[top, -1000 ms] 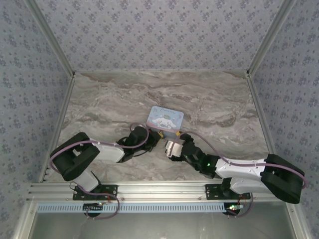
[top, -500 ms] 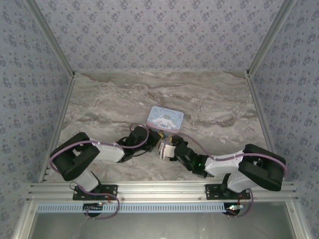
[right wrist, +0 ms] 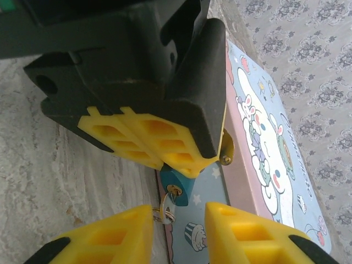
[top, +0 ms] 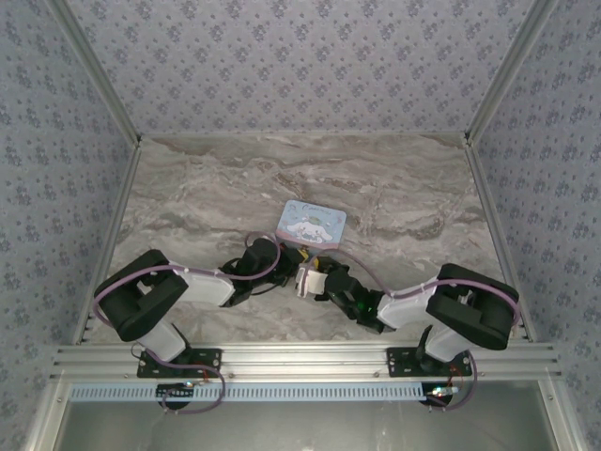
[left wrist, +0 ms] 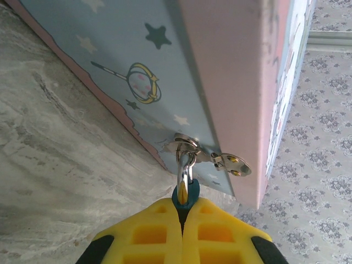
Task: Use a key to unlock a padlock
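The tiny teal padlock point(left wrist: 193, 192) hangs by its silvery shackle point(left wrist: 184, 171) from the hasp point(left wrist: 220, 159) on the side of the pale blue cartoon tin point(top: 313, 224). My left gripper point(left wrist: 185, 212) is shut on the padlock body, its yellow fingers point(right wrist: 165, 143) coming in from above in the right wrist view. There the padlock point(right wrist: 179, 187) shows its brass keyhole with a small silver key point(right wrist: 168, 209) in it, a key ring dangling from it. My right gripper point(right wrist: 176, 236) is open, one finger on either side of the key, and close below the padlock.
The tin lies on the marble tabletop point(top: 216, 188), with both grippers point(top: 285, 257) point(top: 302, 280) meeting at its near edge. Patterned walls point(top: 300, 66) enclose the table on three sides. Bare marble lies to the left, right and behind the tin.
My right gripper has moved left and in toward the padlock, with its arm folding up behind it. The left arm and the tin have stayed in place.
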Tool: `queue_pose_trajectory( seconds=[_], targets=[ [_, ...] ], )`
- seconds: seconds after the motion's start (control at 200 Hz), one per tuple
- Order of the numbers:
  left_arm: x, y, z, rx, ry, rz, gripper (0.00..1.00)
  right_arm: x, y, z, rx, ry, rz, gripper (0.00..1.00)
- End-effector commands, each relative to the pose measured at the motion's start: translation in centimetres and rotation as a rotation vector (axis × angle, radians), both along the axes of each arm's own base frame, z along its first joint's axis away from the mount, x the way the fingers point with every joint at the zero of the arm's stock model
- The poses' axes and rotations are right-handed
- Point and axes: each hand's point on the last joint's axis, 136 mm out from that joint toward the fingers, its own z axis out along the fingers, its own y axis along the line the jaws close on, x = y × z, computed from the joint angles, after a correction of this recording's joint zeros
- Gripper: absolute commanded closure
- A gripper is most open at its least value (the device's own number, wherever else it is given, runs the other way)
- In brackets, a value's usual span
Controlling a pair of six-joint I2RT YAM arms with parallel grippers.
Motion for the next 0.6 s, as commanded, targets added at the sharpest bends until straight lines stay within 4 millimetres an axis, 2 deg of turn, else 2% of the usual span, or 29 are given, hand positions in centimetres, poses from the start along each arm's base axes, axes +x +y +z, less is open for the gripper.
queue_pose_trajectory(
  seconds=[0.0,0.16,0.485,0.595],
  targets=[
    [1.3,-1.3,3.3,-0.095,-0.060,0.003,1.00,0.7,1.0,1.2,0.063,-0.016,-0.004,0.71],
    [1.3,-1.3,3.3,-0.096,-0.059,0.003,1.00,0.9,0.9,0.9,0.062,-0.012,-0.020,0.73],
    [1.3,-1.3,3.1,-0.100,-0.054,0.005,1.00,1.3,0.6,0.3,0.066,-0.007,-0.059,0.84],
    [1.3,-1.3,3.1,-0.102,-0.054,0.005,1.00,1.5,0.4,0.2,0.071,-0.009,-0.078,0.85]
  ],
)
